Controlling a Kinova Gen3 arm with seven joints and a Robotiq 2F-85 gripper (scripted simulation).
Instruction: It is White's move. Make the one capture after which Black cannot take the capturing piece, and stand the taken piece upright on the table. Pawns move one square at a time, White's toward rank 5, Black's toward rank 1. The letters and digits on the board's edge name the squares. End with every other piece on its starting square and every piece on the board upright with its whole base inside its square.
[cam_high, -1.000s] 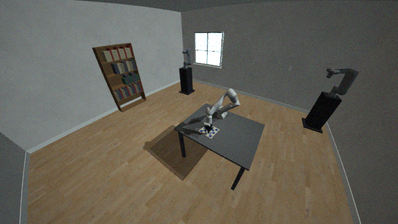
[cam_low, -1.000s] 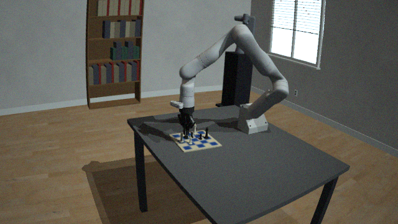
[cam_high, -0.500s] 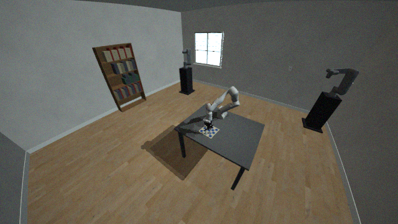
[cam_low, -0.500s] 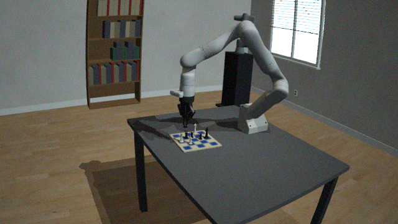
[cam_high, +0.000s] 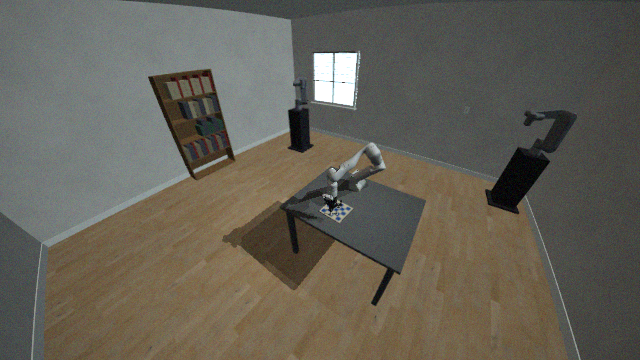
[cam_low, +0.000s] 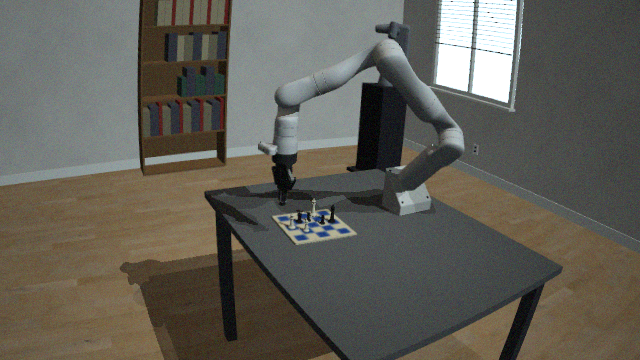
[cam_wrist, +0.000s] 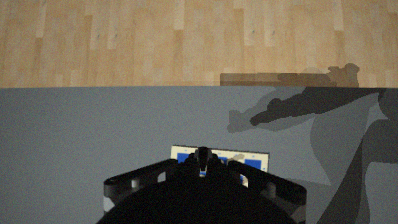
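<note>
The small chessboard (cam_low: 286, 231) (cam_high: 346, 215) (cam_wrist: 175, 150) lies on the grey table (cam_low: 400, 280), with blue and cream squares. Several pieces stand on it: a tall white piece (cam_low: 313, 204), a tall black piece (cam_low: 331, 213), white pawns (cam_low: 292, 223) and small black pieces (cam_low: 299, 217). My gripper (cam_low: 282, 194) (cam_high: 330, 201) (cam_wrist: 203, 156) points down high over the board's left edge. It is shut on a small black piece (cam_low: 282, 201) (cam_wrist: 202, 156), held upright well above the table top.
The arm's base (cam_low: 406, 197) stands on the table behind and to the right of the board. The table's edge (cam_wrist: 100, 88) is a short way beyond the gripper. A bookshelf (cam_low: 182, 85) and a black pedestal (cam_low: 380, 125) stand farther off.
</note>
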